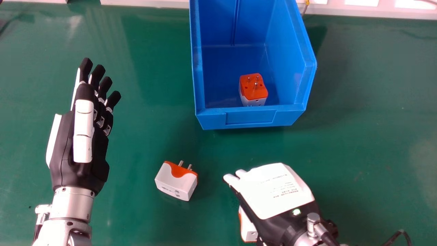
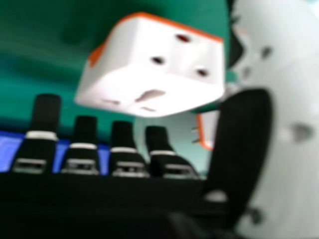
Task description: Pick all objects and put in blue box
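In the head view, my right hand [image 1: 273, 191] is low at the right, its back upward, beside and partly over a white-and-orange adapter [image 1: 247, 227]. That adapter [image 2: 154, 69] is close to my right hand [image 2: 244, 144] in the right hand view, with fingers extended and not wrapped round it. A second adapter [image 1: 175, 181] lies on the table between my hands, prongs toward the box; an adapter [image 2: 208, 129] also appears farther off near the thumb. Another adapter [image 1: 253, 87] sits inside the blue box [image 1: 251, 118], prongs up. My left hand [image 1: 83, 136] is open at the left, holding nothing.
The green table [image 1: 153, 136] extends around the box and both hands. A pale ledge [image 1: 136, 4] runs along its far edge behind the box. A dark cable [image 1: 397, 235] curves near the lower right.
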You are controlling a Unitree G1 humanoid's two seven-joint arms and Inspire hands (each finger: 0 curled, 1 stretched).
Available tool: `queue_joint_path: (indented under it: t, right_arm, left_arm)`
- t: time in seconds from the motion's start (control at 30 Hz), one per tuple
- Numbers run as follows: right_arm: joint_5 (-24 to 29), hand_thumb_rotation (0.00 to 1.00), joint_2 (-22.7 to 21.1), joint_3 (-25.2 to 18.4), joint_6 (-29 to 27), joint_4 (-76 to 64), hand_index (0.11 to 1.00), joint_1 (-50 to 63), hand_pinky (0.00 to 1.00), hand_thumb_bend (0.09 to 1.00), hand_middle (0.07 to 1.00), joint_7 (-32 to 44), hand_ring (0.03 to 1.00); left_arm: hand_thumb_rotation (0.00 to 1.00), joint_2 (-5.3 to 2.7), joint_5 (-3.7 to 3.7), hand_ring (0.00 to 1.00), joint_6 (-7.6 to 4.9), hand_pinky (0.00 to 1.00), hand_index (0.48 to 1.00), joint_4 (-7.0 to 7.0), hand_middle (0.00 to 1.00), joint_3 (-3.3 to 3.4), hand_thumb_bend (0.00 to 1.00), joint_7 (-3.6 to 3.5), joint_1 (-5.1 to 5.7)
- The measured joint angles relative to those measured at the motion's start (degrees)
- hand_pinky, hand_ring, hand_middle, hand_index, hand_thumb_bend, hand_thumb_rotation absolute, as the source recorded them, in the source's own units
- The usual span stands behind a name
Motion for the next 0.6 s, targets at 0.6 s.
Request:
queue_joint_path:
  t: [0.6]
  right_arm:
    - [0.42, 0.11, -0.86, 1.6, 2.35, 2.63, 0.873, -1.2, 0.67, 0.695, 0.882, 0.98, 0.855]
  left_arm:
    - [0.86, -0.01, 0.06, 0.99, -0.01, 0.96, 0.999, -0.07, 1.0, -0.06, 0.73, 0.04, 0.0]
